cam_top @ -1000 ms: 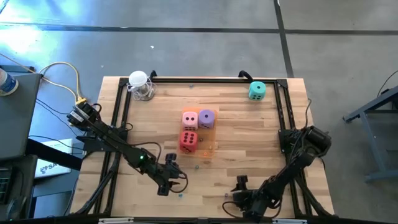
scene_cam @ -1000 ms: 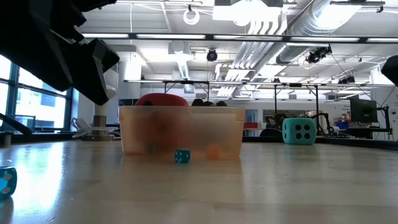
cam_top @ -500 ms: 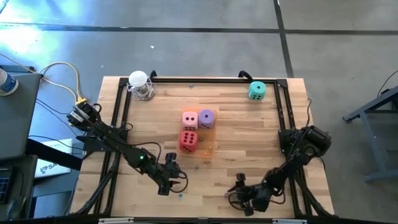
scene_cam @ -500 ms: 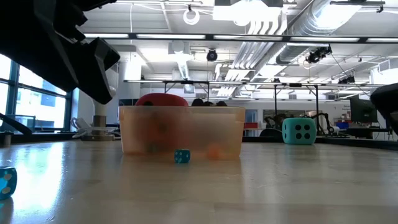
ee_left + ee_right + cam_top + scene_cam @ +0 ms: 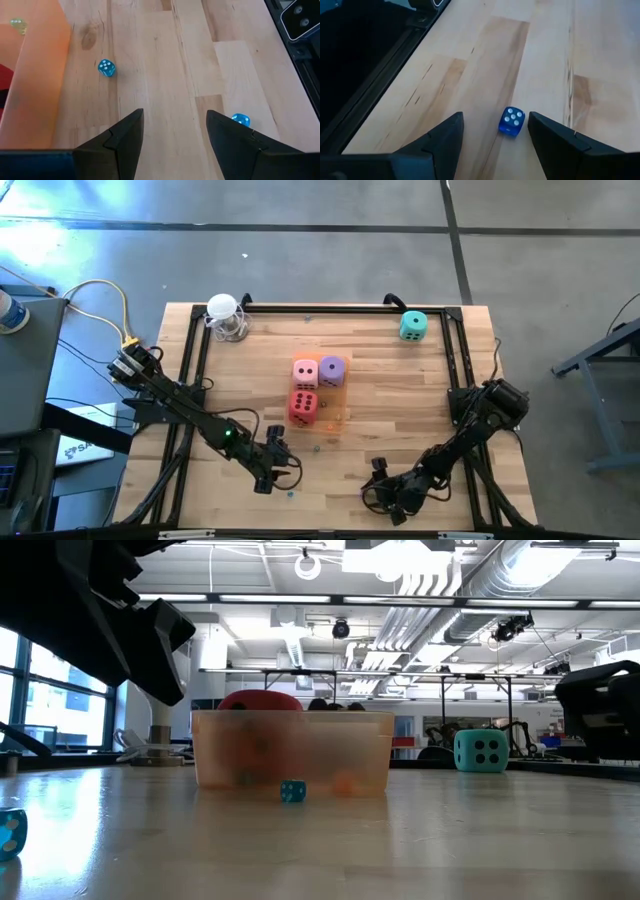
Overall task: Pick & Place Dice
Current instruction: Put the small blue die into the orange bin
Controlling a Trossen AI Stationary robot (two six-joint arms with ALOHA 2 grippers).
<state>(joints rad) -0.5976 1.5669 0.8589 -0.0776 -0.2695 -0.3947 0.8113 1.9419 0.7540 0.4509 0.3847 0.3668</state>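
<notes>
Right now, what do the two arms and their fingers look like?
Both arms are dark, slim and jointed. The left arm shows a small green light near its wrist and trails yellow and white cables at its base. The right arm is plain black. Each gripper's fingers are dark, flat and wedge-shaped, tapering forward, the same on the right.

Red die (image 5: 304, 406), pink die (image 5: 306, 372), purple die (image 5: 332, 370): clustered mid-desk, pink & purple side by side, red just in front. Teal die (image 5: 413, 326) alone at far right corner, upright.
</notes>
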